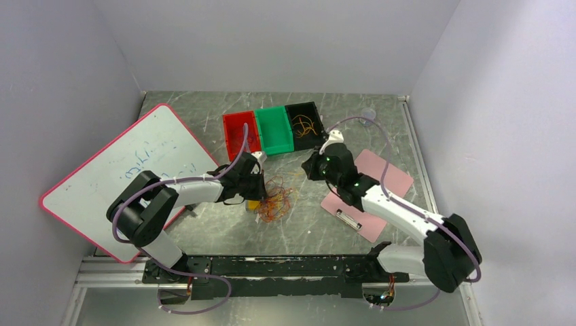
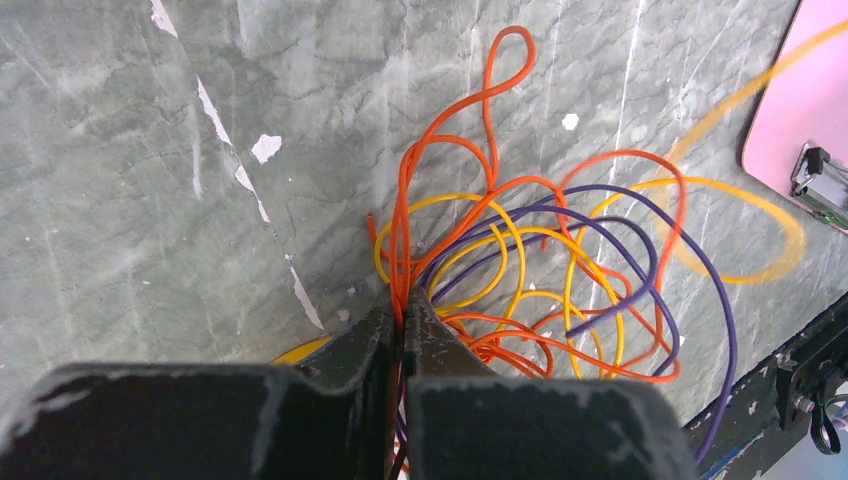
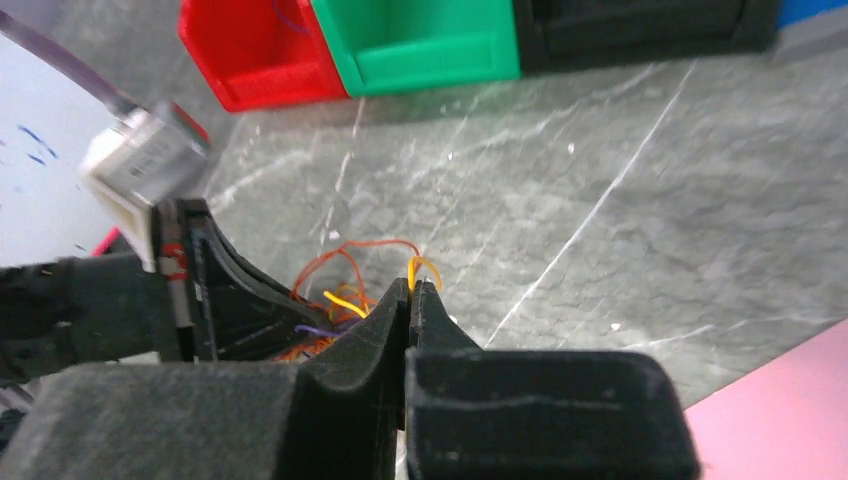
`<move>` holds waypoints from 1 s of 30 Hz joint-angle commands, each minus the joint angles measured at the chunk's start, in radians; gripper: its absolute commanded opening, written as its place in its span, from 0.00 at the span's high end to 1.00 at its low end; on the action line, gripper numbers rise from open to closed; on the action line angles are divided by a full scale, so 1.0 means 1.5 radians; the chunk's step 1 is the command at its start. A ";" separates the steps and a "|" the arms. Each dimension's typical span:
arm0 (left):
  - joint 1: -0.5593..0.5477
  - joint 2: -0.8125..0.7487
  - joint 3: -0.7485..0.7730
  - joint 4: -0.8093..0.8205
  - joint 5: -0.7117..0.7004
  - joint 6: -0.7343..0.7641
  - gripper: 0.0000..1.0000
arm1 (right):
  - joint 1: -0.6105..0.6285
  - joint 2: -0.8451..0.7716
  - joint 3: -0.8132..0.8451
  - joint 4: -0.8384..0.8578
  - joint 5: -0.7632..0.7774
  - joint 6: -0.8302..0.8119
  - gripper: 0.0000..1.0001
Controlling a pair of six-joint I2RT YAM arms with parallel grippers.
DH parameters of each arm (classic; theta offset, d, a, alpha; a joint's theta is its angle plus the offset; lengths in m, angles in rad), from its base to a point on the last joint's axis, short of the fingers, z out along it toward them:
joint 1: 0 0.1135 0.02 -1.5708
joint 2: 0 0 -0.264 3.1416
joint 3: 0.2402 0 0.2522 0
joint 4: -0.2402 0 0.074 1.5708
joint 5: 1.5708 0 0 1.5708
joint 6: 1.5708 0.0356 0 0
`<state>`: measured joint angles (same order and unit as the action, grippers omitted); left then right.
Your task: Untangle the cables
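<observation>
- The cables [image 1: 275, 199] lie in a loose heap on the counter [image 1: 204, 231], between the two grippers and just in front of the bins. From above the strands are too fine to trace singly.
- The left gripper [image 2: 402, 310] is closed tight on a few orange strands at the heap's edge. Its own black body hides where those strands run beneath it. A yellow object [image 2: 305, 348] beside it is mostly covered.
- The right gripper [image 3: 412, 295] is pinched together on a thin yellow strand, whose small loop pokes up above its tips. The heap behind is blurred there and partly hidden by the left gripper.
- Seen from the left wrist, the wires are smooth, round and glossy. They are orange, yellow and purple, curled in overlapping loops, and one orange loop stands out long and narrow.
- The counter is grey-green and marble-veined, with white chips.
- The red bin [image 3: 260, 50], green bin [image 3: 420, 40] and black bin [image 3: 640, 25] are boxy plastic, cut off at the top of the right wrist view.
- A pink clipboard [image 2: 800, 90] with a metal clip [image 2: 820, 180] is cut off by the frame's edge.
</observation>
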<state>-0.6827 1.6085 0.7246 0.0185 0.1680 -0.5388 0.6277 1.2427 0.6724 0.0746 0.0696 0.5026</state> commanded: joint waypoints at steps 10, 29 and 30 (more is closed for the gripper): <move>-0.001 0.013 0.008 0.010 -0.009 0.013 0.93 | -0.017 -0.141 0.125 -0.147 0.120 -0.072 1.00; -0.001 0.014 0.000 0.013 -0.014 0.013 0.93 | -0.019 -0.214 0.384 -0.257 0.265 -0.197 1.00; 0.000 0.013 0.001 0.013 -0.013 0.013 0.93 | -0.019 -0.215 0.398 -0.260 0.270 -0.206 1.00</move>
<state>-0.6827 1.6142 0.7250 0.0250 0.1680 -0.5385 0.6033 0.9428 1.1881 -0.2787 0.4004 0.2737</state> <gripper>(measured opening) 0.078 0.017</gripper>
